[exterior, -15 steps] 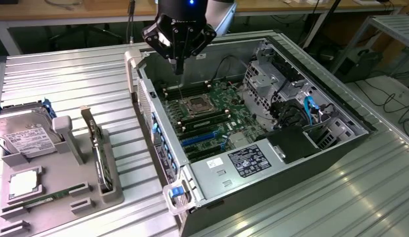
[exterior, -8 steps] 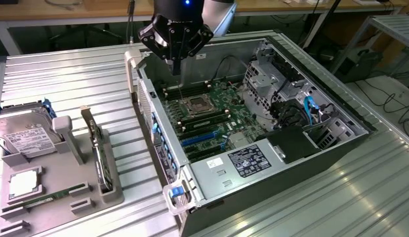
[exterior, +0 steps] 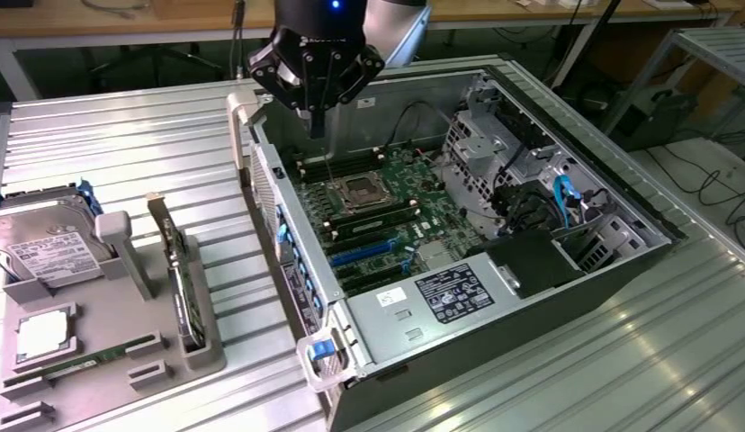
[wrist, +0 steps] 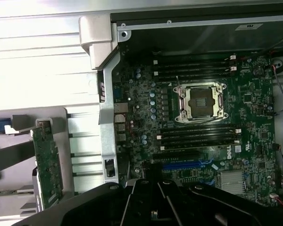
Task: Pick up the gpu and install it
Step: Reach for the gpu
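**Q:** What does the figure show of the tool?

**A:** The gripper hangs over the open computer case. It is above the motherboard, near the CPU socket. Its fingers are pressed together at the tips and hold nothing.

**Q:** And where is the task's thing?

**A:** The gpu stands on edge in a grey holder on the ribbed table. It is outside the case, on the exterior view's left, well apart from the gripper. A hard drive lies beyond the holder, farther to that same side.

**Q:** Which step is in hand?

**A:** By judgement, the earliest one. The pick is not yet done, and the blue expansion slots appear vacant, though shadow and cables leave that uncertain.

**Q:** What does a grasp call for?

**A:** Judged from the layout, the fingers would have to part. The tool would have to stand over the holder, lined up with the card's thin upper edge, because the holder's walls cover its lower part. A lift straight up along the holder's slot seems least likely to jam the card.
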